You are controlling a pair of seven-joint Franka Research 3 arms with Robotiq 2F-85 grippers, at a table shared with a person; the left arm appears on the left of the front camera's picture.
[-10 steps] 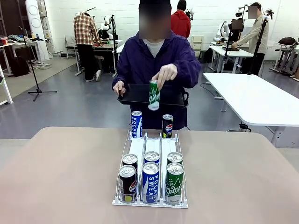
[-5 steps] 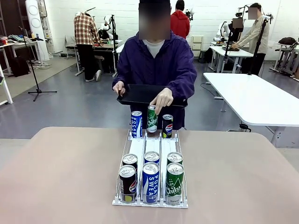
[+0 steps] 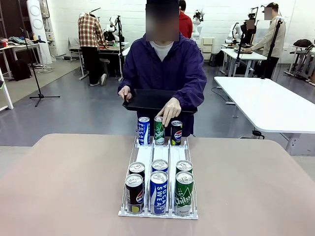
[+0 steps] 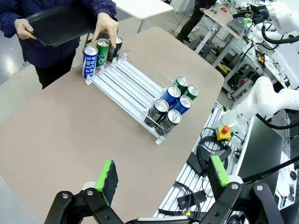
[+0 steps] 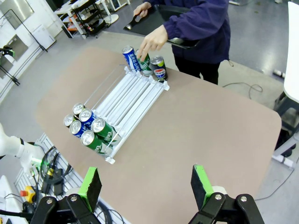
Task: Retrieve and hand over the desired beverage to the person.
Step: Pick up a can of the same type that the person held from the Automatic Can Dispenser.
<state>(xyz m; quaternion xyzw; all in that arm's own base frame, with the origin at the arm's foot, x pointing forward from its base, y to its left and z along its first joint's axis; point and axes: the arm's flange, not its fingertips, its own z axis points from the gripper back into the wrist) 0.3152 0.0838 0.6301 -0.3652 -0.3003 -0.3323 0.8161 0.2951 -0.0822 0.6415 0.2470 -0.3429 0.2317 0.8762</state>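
The person (image 3: 162, 64) in a dark purple jacket stands at the far side, one hand holding a black tray (image 3: 147, 98). Their other hand (image 3: 170, 109) rests on a green can (image 3: 159, 131) standing at the far end of the white rack (image 3: 146, 155), between a blue can (image 3: 143, 130) and a black can (image 3: 176, 132). Black (image 3: 134, 192), blue (image 3: 158, 191) and green (image 3: 183, 192) cans fill the near end in two rows. My left gripper (image 4: 163, 179) and right gripper (image 5: 147, 184) hang open and empty, high above the table, on the rack's (image 4: 126, 86) (image 5: 135, 100) near side.
The tan table (image 3: 59, 177) has bare surface on both sides of the rack. A white table (image 3: 266, 98) stands behind at the right and a tripod (image 3: 37, 73) at the left. Other people work farther back. Cables and a red stop button (image 4: 225, 129) lie past the near edge.
The person's hand has lowered the green can from in front of the tray down into the rack's far end, between the blue and black cans. The near cans have not moved.
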